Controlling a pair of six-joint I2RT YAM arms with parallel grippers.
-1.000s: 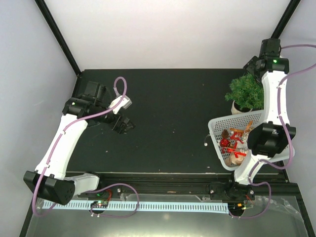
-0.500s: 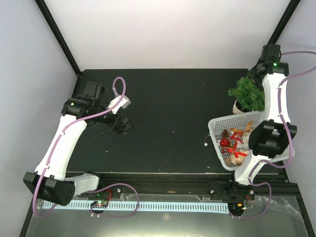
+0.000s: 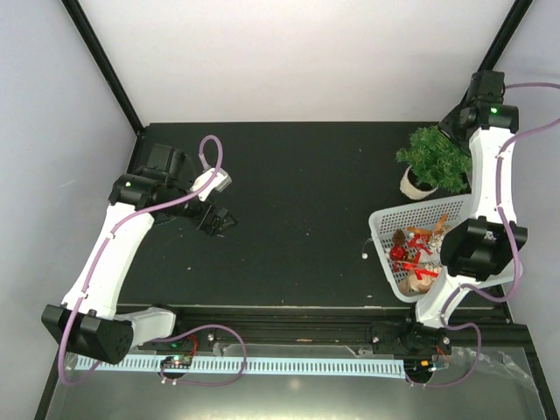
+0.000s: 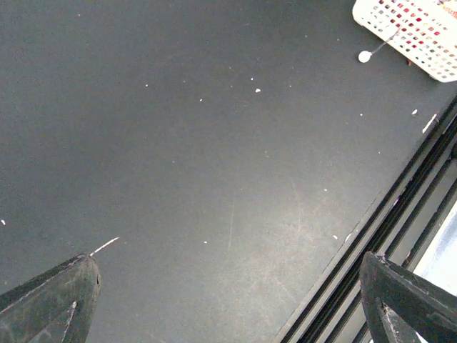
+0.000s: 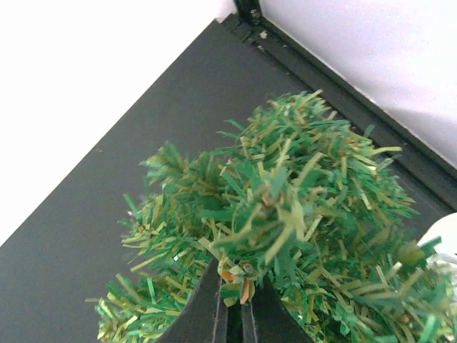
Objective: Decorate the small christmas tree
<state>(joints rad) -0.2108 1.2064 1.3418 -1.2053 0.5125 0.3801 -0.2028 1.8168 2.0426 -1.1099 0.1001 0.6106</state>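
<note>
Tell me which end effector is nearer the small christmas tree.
Right. The right end effector is shut on branches of the small christmas tree; the left end effector hangs open over the table, far left of it.

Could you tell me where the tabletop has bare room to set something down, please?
Bare: the middle of the black tabletop, between the left pincer and the white perforated plastic basket, and the far strip left of the small green christmas tree. Crowded: the right edge, where the right pincer grips the tree beside the basket.
</note>
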